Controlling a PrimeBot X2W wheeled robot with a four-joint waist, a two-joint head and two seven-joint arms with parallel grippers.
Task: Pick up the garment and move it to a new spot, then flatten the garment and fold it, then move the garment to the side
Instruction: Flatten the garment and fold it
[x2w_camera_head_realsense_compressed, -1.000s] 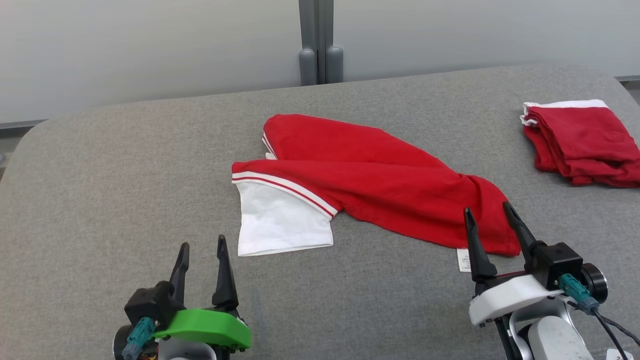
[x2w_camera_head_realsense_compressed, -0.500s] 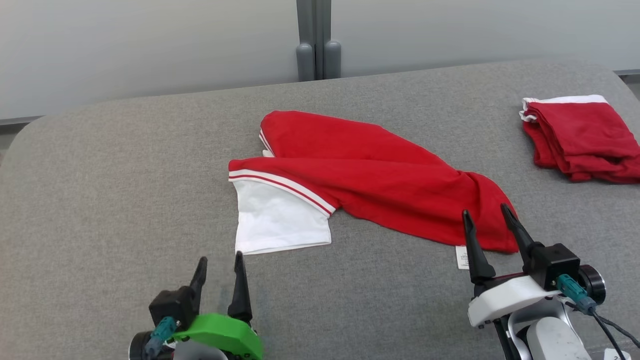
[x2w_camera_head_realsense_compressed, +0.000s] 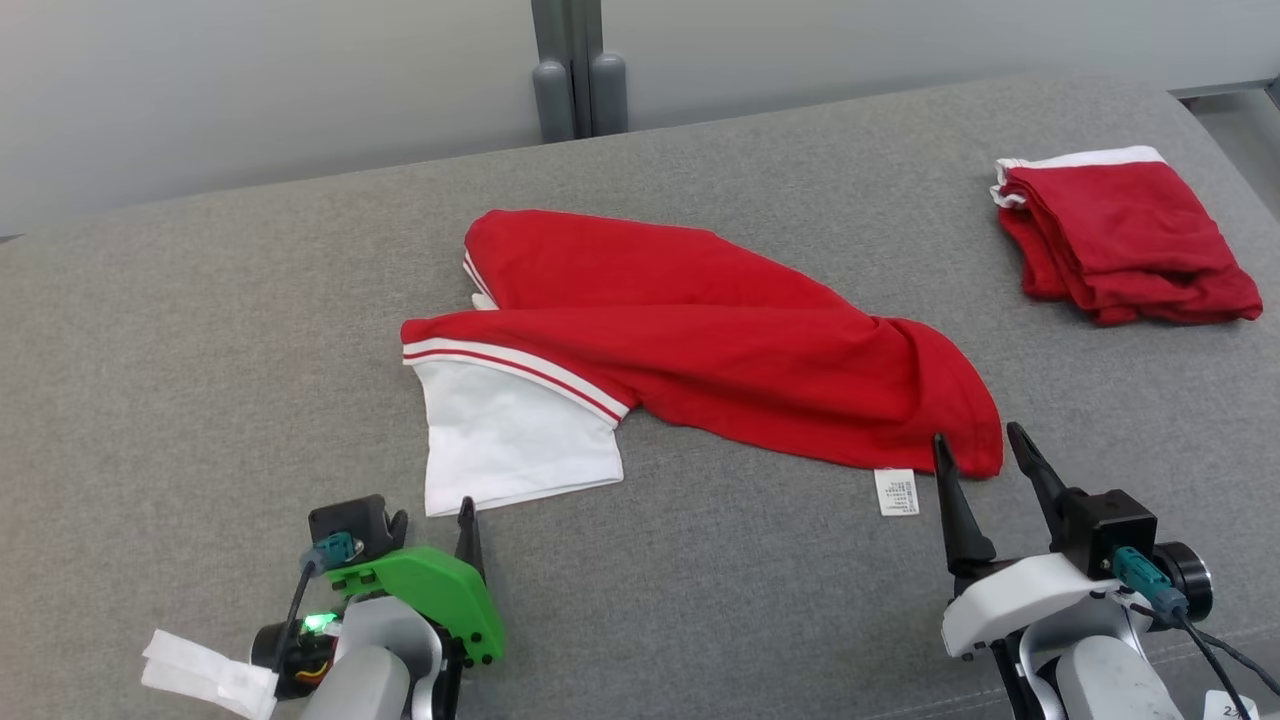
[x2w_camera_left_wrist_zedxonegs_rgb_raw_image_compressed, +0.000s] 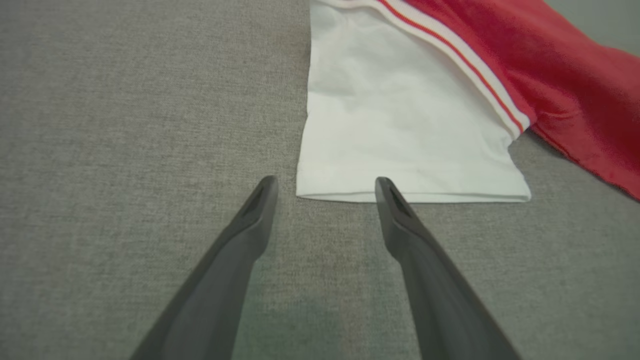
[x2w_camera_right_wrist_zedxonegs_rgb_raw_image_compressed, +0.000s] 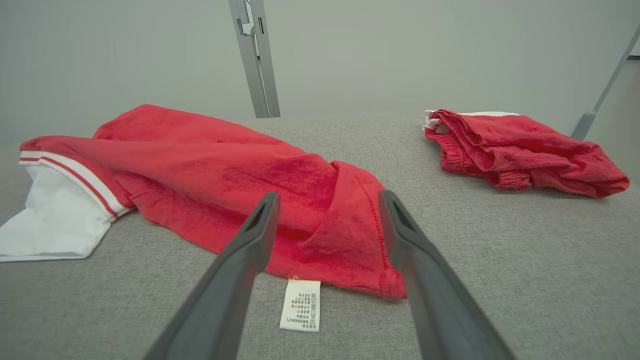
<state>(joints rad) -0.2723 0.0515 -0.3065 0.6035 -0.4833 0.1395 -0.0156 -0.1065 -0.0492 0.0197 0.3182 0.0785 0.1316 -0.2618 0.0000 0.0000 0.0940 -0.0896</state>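
The garment (x2w_camera_head_realsense_compressed: 700, 350) is red with a white sleeve (x2w_camera_head_realsense_compressed: 515, 440) and lies crumpled, spread across the middle of the grey padded table (x2w_camera_head_realsense_compressed: 200, 350). My left gripper (x2w_camera_head_realsense_compressed: 432, 515) is open, tipped downward, its fingertips at the sleeve's near hem. In the left wrist view, the left gripper (x2w_camera_left_wrist_zedxonegs_rgb_raw_image_compressed: 326, 181) straddles the white sleeve (x2w_camera_left_wrist_zedxonegs_rgb_raw_image_compressed: 400, 125) at its hem's left corner. My right gripper (x2w_camera_head_realsense_compressed: 978, 438) is open just short of the garment's near right corner. In the right wrist view, the right gripper (x2w_camera_right_wrist_zedxonegs_rgb_raw_image_compressed: 330, 195) frames that red corner of the garment (x2w_camera_right_wrist_zedxonegs_rgb_raw_image_compressed: 225, 170), holding nothing.
A second red garment (x2w_camera_head_realsense_compressed: 1120, 235), folded, lies at the table's far right; the folded garment (x2w_camera_right_wrist_zedxonegs_rgb_raw_image_compressed: 515, 150) also shows in the right wrist view. A white care label (x2w_camera_head_realsense_compressed: 895, 492) sticks out at the near hem. A grey post (x2w_camera_head_realsense_compressed: 575, 60) stands behind the table.
The head camera has swung, shifting the whole scene left and up. My left gripper tipped downward and advanced right to the sleeve's hem. The garment lies as before; both grippers stay open.
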